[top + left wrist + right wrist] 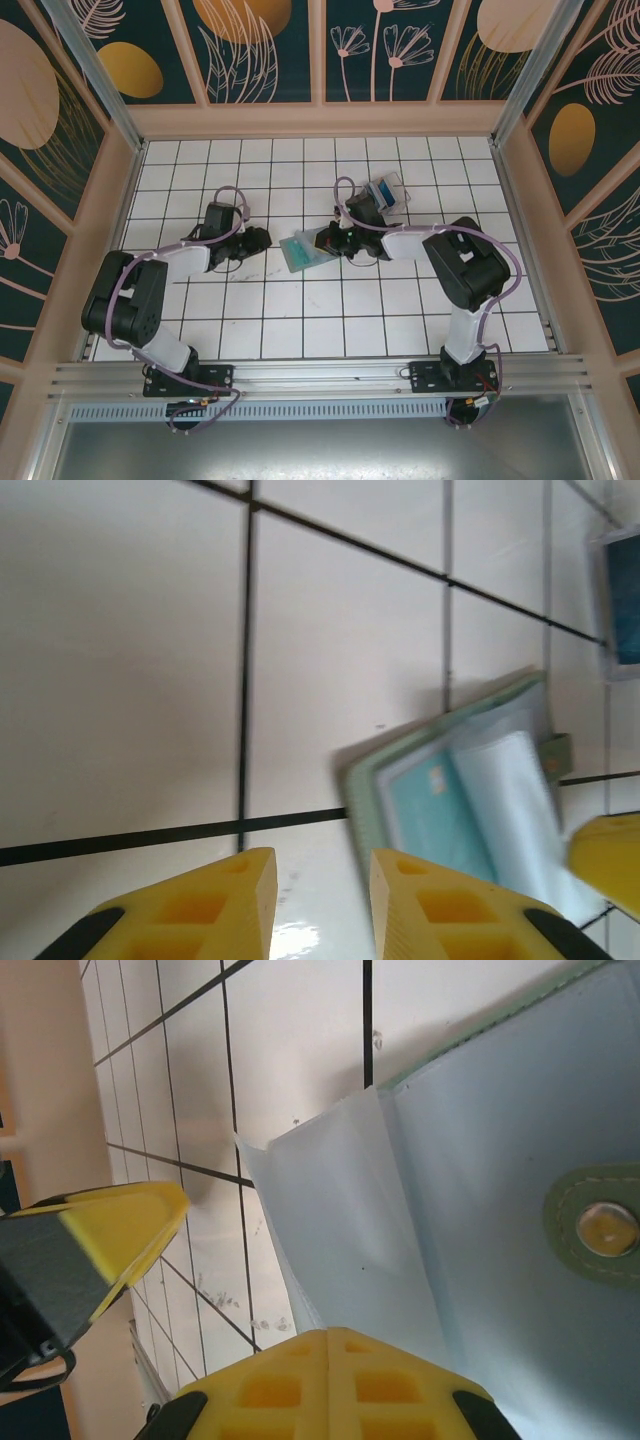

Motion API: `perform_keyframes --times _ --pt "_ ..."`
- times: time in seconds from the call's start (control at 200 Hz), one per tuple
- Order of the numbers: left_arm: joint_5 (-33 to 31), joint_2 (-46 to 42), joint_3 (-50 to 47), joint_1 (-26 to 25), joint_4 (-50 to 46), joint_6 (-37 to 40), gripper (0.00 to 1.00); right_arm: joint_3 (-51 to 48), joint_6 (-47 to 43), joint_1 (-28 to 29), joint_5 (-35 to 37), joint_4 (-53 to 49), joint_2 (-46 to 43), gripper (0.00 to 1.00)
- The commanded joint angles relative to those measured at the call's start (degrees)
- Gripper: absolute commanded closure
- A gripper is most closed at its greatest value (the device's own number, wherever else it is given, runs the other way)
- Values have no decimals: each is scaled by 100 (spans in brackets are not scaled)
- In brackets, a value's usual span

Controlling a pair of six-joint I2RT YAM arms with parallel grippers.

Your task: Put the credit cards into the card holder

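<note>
holder open on the tiles, most cards not yet in

right gripper (258, 1266): jaws apart. the loose edge of a pale see-through pocket sheet (330, 1230) lies in the gap, not pinched as far as i can tell. from above the right gripper (330, 243) sits at the holder's right edge.

left gripper (322, 865): jaws a little apart, nothing between them but bare tile. it is just left of the holder and not touching it.

card holder (298, 252): mid-table between the two grippers, lying flat and open. sage-green rim, paler bluish inside (500, 1160), green tab with a metal snap (606, 1230). in the left wrist view a teal rectangle (430, 820) seems to sit under the clear pocket; it may be a card already in, but i cannot say for sure.

credit cards (388, 192): a small bunch, blue and whitish, behind and right of the holder, apart from it, with no gripper on them. they show blurred at the frame edge in the left wrist view (625, 600).

progress, my reading: holder opened and a pocket being lifted; at most one card in. left to do: fetch each card from the bunch and slide it in.

writing: none readable. there is a small yellowish mark on the teal rectangle, too blurred to read. no brand seen.
</note>
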Motion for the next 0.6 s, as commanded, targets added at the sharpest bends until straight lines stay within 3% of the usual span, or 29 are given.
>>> perform_keyframes --times 0.0,0.335,0.596 --pt "-143 -129 247 -284 272 -183 68 -29 112 -88 -288 140 71 95" --pt "-176 319 442 -929 916 -681 64 -274 283 -92 -561 773 105 97" --pt "-371 912 778 -1262 640 -621 61 -282 231 -80 -553 705 79 98"
